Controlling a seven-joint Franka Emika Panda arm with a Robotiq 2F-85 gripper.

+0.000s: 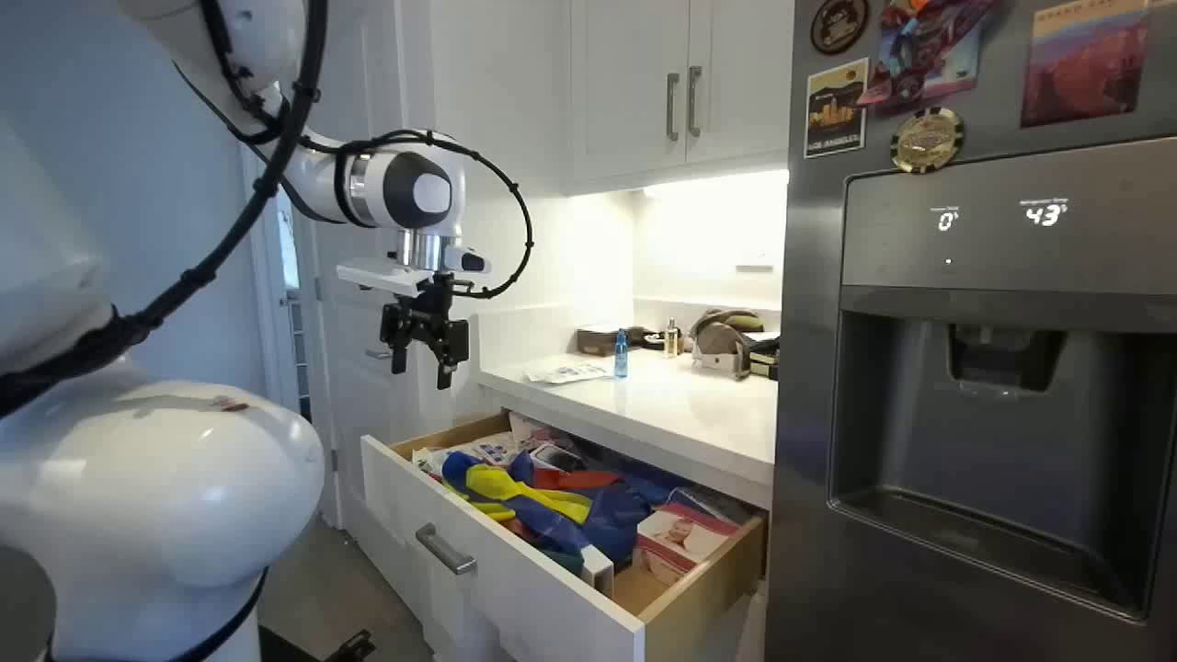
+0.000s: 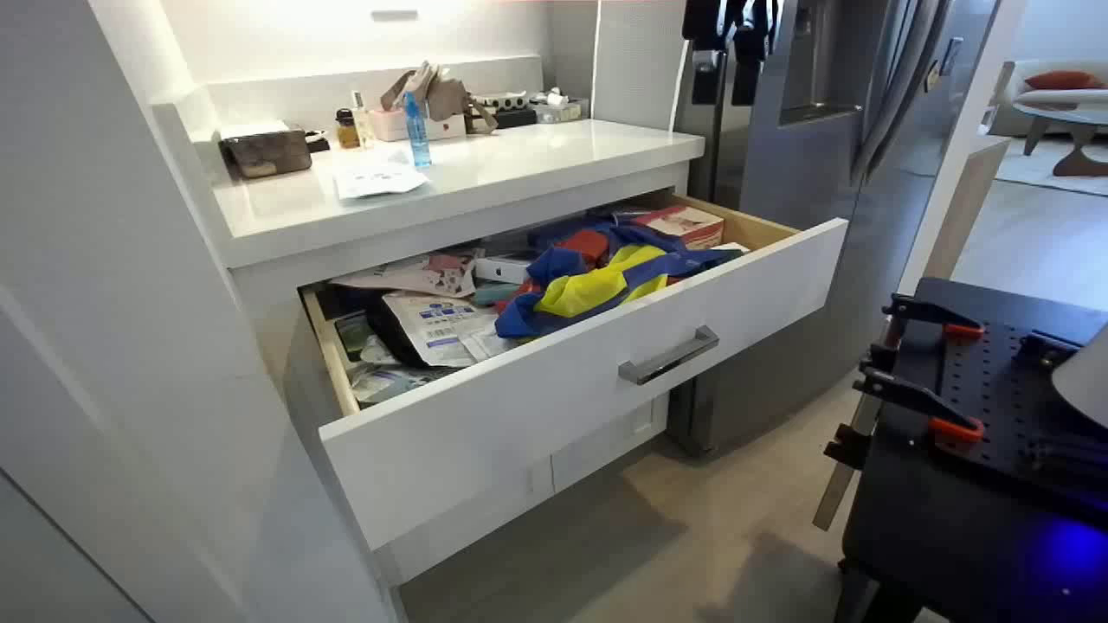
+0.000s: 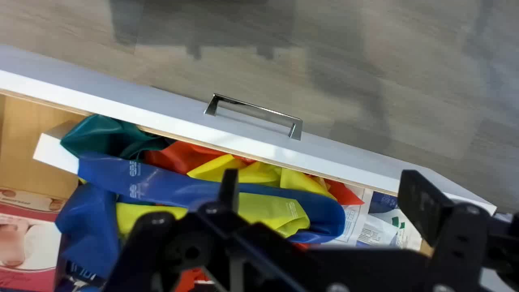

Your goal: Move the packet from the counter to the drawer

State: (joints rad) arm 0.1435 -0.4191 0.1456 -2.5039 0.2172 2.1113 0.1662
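Lying left of the blue bottle on the tabletop, the packet is awaiting pickup; above the drawer, the end effector is being held wide open, empty. A low edge pinch, clear of the bottle, is probably being called for.

The packet and counter are white (the packet faintly marked), the claw black.

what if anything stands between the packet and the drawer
Nothing visible does: the packet lies near the front edge of the counter, and the drawer is open below. The blue bottle stands beside the packet, off that path.
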